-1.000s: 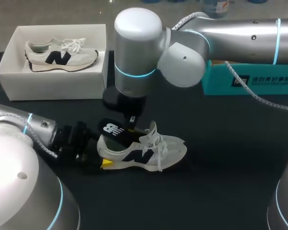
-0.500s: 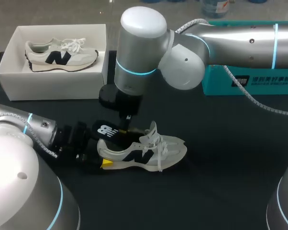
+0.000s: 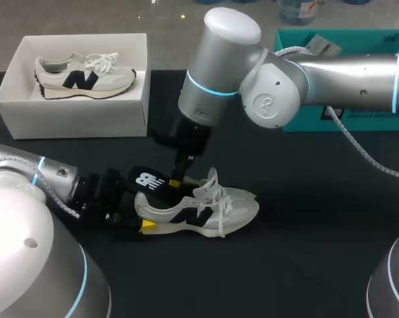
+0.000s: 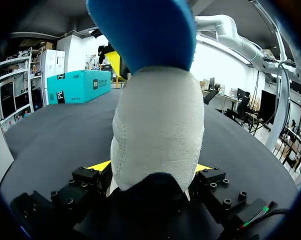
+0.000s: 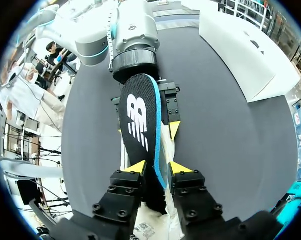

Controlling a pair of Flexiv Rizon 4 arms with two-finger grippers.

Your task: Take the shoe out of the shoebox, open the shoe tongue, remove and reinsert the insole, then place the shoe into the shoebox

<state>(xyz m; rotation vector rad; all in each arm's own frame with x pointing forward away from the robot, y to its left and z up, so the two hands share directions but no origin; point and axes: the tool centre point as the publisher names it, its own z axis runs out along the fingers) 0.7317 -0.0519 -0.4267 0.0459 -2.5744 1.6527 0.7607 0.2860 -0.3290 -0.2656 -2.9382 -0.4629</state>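
Note:
A white sneaker (image 3: 203, 209) with a dark logo stands on its sole on the black table. My left gripper (image 3: 138, 224) is shut on its heel; the left wrist view shows the heel (image 4: 158, 135) filling the gap between my left gripper's (image 4: 150, 167) yellow tips. A black insole (image 3: 150, 180) with a blue edge sticks up out of the heel end. My right gripper (image 3: 180, 177) hangs over the shoe's opening. In the right wrist view the insole (image 5: 139, 117) runs between my right gripper's (image 5: 158, 167) fingers, which stand slightly apart from it, open.
A white shoebox (image 3: 73, 118) at the back left holds a second sneaker (image 3: 83, 74). A teal box (image 3: 378, 118) stands at the back right, partly behind my right arm. Bare black tabletop lies in front of and to the right of the shoe.
My right arm has swung to the right and its fingers have spread off the insole. The insole stays propped in the heel. My left arm and the shoe have kept still.

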